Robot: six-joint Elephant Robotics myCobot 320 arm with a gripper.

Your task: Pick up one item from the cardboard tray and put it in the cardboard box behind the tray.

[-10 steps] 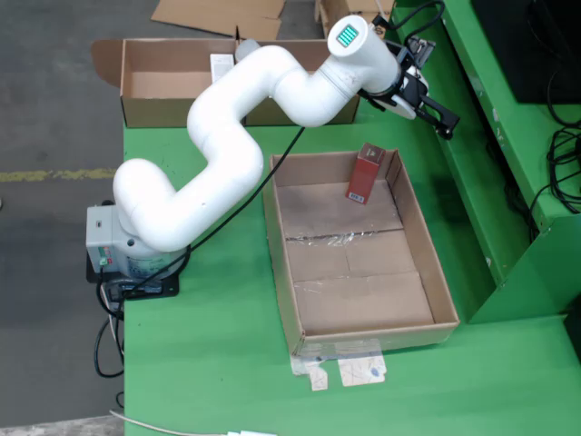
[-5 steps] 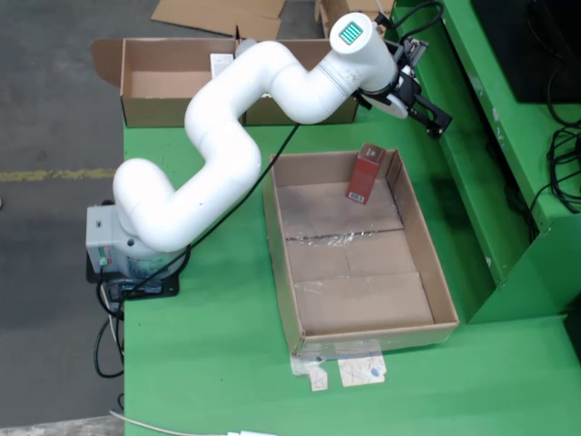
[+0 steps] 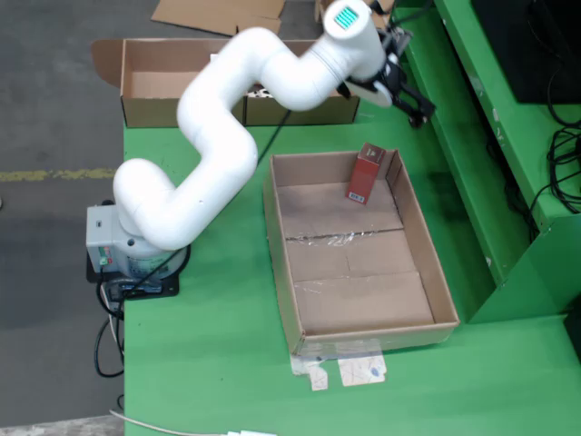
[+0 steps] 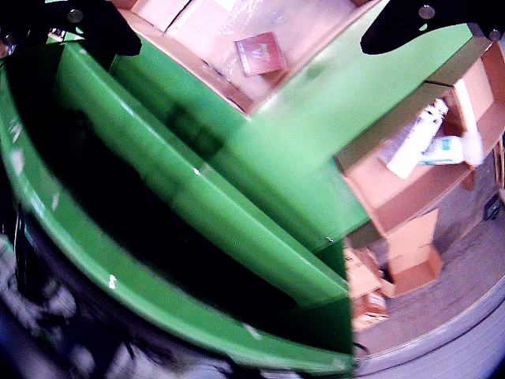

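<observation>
Black fingertips (image 4: 102,28) of the gripper (image 3: 408,98) filled the top corners of the wrist view, one at the left and one at the right, spread wide apart with nothing between them, so the jaws stood open and empty. Seen from the fixed overhead view, that gripper hung over the green table (image 3: 218,363) just past the far right corner of the cardboard tray (image 3: 281,245), between the tray and the cardboard box (image 3: 145,109) behind it, close to the raised green ledge (image 3: 472,136) on the right. A white arm (image 3: 227,118) curled back from it in an S to a grey base (image 3: 113,241) at the table's left edge, with black cables trailing down beside the base. Inside the tray, a single red carton (image 3: 366,173) leaned up against the far wall near the right corner, well clear of the gripper; the wrist view caught it as a reddish, blurred square (image 4: 260,54) on the tray floor. Clear tape ran across the tray floor's seams, and a few paper scraps (image 3: 349,371) lay on the table at the tray's near edge. In the wrist view the box held a white item and a pale blue-and-white packet (image 4: 446,148), though blur hid what they were. More flat cardboard (image 3: 222,14) lay on the grey floor beyond the box.
</observation>
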